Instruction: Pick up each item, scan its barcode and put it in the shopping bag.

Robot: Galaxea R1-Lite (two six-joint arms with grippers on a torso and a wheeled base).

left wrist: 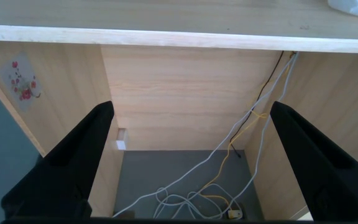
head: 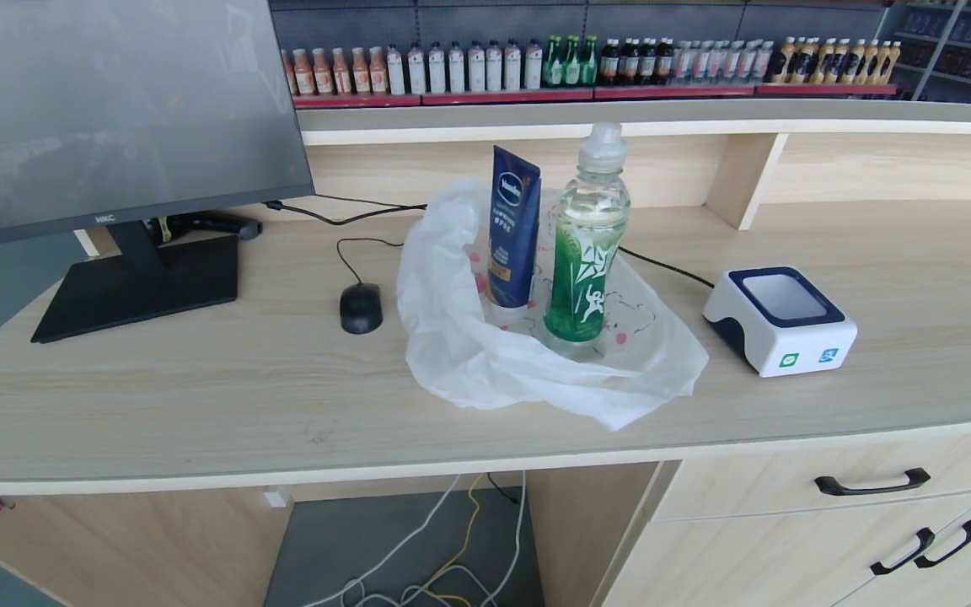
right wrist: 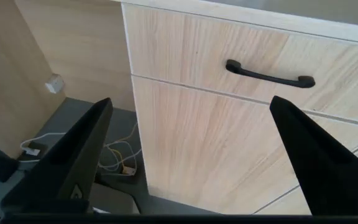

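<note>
A dark blue lotion tube [head: 513, 226] and a green-labelled drink bottle [head: 586, 244] stand upright inside the white plastic shopping bag [head: 485, 354], which lies spread open at the counter's middle. To their right sits the white and blue barcode scanner [head: 779, 319]. My left gripper [left wrist: 191, 168] hangs open below the counter edge, facing the knee space with its cables. My right gripper [right wrist: 191, 168] is open too, low in front of the drawer fronts, nothing between its fingers [right wrist: 73, 168].
A monitor on a black stand [head: 136, 282] fills the counter's left, with a black mouse [head: 361, 308] and its cable beside the bag. Drawers with black handles [head: 871, 485] are under the counter at right. Cables [left wrist: 229, 174] hang in the knee space.
</note>
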